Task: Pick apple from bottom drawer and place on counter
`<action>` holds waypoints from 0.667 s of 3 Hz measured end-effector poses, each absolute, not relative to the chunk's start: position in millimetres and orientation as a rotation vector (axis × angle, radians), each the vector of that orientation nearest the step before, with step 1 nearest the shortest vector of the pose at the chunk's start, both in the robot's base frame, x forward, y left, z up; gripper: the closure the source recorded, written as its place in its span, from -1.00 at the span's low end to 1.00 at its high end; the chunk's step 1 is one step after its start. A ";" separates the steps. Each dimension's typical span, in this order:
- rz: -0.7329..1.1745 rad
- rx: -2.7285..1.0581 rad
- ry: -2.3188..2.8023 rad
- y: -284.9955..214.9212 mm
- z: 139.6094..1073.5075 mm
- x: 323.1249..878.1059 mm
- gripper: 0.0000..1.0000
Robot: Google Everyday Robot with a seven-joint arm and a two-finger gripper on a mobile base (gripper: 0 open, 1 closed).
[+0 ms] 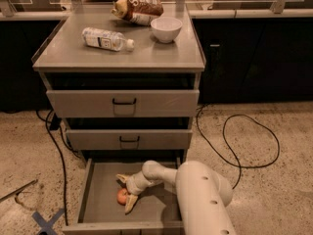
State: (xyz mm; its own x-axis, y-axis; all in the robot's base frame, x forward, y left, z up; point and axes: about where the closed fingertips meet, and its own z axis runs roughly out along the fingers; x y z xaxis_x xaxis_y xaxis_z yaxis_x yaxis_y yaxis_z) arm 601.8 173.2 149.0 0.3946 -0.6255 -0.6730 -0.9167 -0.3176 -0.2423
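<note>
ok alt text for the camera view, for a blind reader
A robot's gripper reaches into the open grey metal bottom drawer, jaws open around a small red-orange apple. The flat grey counter above holds a clear plastic bottle, white bowl and brown snack bag.

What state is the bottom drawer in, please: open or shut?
Open: the bottom drawer is pulled out, its floor exposed, with the apple and the pincer inside it.
</note>
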 end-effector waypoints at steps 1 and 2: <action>0.629 -2.054 1.311 173.7 148.9 601.8 -1.00; 0.629 -2.054 1.311 173.7 148.9 601.8 -0.64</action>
State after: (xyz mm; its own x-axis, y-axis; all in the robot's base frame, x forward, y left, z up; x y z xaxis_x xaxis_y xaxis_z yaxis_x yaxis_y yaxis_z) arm 601.8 173.7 148.9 0.3954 -0.6239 -0.6741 -0.9163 -0.3194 -0.2419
